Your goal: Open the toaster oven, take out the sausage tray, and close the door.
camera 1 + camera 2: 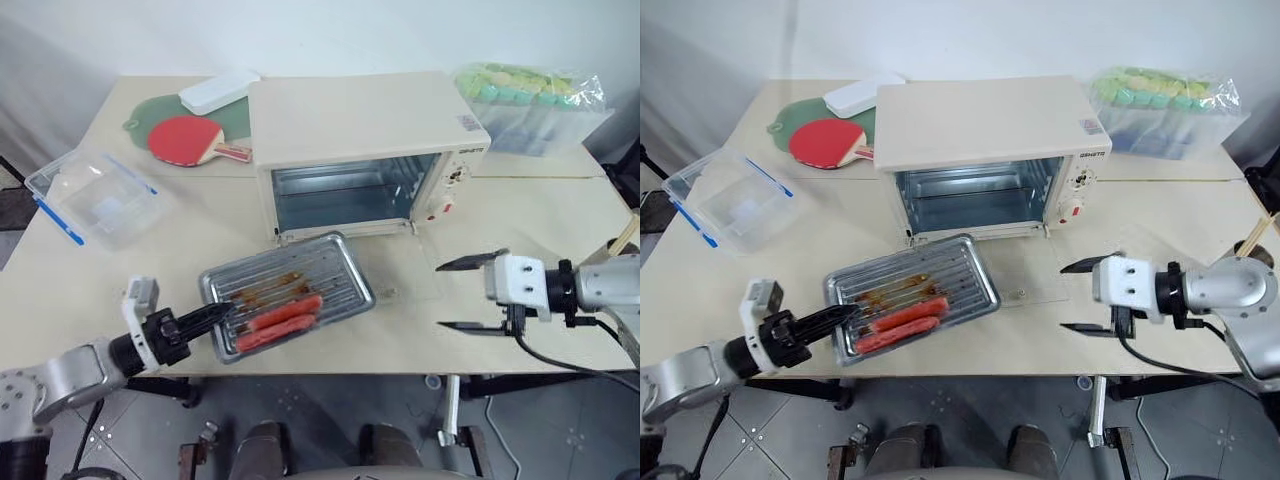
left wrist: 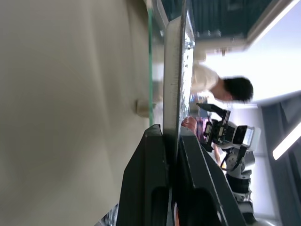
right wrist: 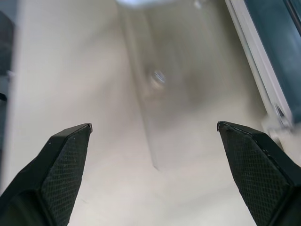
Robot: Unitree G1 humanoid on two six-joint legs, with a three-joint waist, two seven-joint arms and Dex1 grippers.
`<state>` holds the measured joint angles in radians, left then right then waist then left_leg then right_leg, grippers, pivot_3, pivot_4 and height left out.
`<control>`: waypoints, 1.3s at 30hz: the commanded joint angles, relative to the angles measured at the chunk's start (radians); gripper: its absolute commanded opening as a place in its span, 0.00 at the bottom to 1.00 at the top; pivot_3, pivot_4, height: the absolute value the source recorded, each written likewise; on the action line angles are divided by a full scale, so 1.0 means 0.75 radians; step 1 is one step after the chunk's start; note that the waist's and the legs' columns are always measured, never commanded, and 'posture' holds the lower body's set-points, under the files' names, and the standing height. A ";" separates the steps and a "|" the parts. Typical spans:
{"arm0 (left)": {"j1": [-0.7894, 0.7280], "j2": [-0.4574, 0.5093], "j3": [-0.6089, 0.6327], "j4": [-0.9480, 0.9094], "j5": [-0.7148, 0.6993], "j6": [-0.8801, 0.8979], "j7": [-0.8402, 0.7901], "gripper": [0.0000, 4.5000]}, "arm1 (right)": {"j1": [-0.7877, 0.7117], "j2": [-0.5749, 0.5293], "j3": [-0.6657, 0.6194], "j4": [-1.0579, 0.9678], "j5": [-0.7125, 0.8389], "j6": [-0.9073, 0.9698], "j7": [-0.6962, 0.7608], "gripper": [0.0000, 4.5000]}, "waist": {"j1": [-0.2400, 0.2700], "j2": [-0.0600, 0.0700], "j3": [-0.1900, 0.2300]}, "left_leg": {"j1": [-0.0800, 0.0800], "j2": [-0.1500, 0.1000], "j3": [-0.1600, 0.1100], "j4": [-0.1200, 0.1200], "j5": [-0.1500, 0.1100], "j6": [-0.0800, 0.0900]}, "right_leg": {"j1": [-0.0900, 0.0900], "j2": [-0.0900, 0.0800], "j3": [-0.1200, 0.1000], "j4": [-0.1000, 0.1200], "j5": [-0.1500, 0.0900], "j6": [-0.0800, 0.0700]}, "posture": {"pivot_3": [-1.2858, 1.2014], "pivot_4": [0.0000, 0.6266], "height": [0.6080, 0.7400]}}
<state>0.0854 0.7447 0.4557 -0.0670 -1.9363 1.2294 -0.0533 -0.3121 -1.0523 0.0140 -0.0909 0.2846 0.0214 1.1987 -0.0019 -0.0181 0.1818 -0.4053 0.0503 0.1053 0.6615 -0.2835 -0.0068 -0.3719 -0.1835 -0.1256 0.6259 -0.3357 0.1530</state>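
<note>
Right now the sausage tray (image 1: 288,295) is held out of the oven just above the counter (image 1: 80,290), just in front of the open cavity, tilted w/ its long side running diagonally. It's shiny silver sheet metal, rectangular w/ rounded corners, a ribbed wire rack inside, brown grease streaks near the middle and red, smooth sausages (image 1: 280,322) along the near side. The left gripper (image 1: 222,313) has its black fingers pressed tight on the tray's near-left rim; in the left wrist view the thin metal edge runs between the two flat fingers (image 2: 148,183).

The toaster oven (image 1: 350,120) is a cream-white box w/ a smooth flat top, bare metal cavity, knobs and a red button on its right face. The door (image 1: 400,265) lies fully folded down flat on the counter, clear glass; the tray's far-right corner overlaps its left part.

The right gripper (image 1: 465,296) hovers right of the door, near the counter's front edge, apart from everything, fingers spread wide; the right wrist view shows their cross-hatched pads (image 3: 66,162) w/ the clear glass door between.

Further out: clear plastic container (image 1: 95,198) w/ blue clips at the left edge, a red paddle (image 1: 190,140), a green paddle (image 1: 150,110) and a flat white case (image 1: 218,92) at back left, a bag of pale cups (image 1: 530,100) back right. Open counter lies left of the tray and right of the door.
</note>
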 commanded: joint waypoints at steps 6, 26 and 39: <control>0.387 -0.171 0.289 -0.361 -0.048 -0.201 -0.046 0.00 | -0.184 0.120 0.092 0.349 -0.137 -0.173 0.076 0.99 | -0.003 0.000 0.000 | 0.000 0.000 0.002 0.000 -0.001 -0.001 | -0.001 0.000 0.001 -0.001 0.000 0.000 | 0.52 0.24 1.00; 0.899 -0.519 0.512 -0.640 -0.048 -0.604 -0.046 0.00 | -0.159 0.245 0.133 0.590 -0.242 -0.253 0.065 0.99 | 0.000 -0.003 -0.002 | 0.001 0.001 0.014 0.005 -0.006 0.002 | 0.001 0.001 0.004 -0.008 -0.001 -0.002 | 0.52 0.24 1.00; 0.836 -0.555 0.485 -0.608 -0.048 -0.645 0.049 0.00 | -0.160 0.345 0.096 0.413 -0.140 -0.043 0.053 0.99 | -0.008 -0.005 -0.003 | 0.002 0.009 0.015 0.005 -0.008 -0.002 | 0.000 0.007 0.005 -0.008 -0.003 -0.005 | 0.52 0.24 1.00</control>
<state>0.7145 0.3298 0.8065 -0.5178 -1.9433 0.7532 -0.0185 -0.4394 -0.7812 0.1089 0.2615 0.1587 -0.0405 1.2402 -0.0077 -0.0221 0.1792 -0.4039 0.0569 0.1172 0.6651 -0.2899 -0.0076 -0.3726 -0.1781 -0.1213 0.6201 -0.3376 0.1492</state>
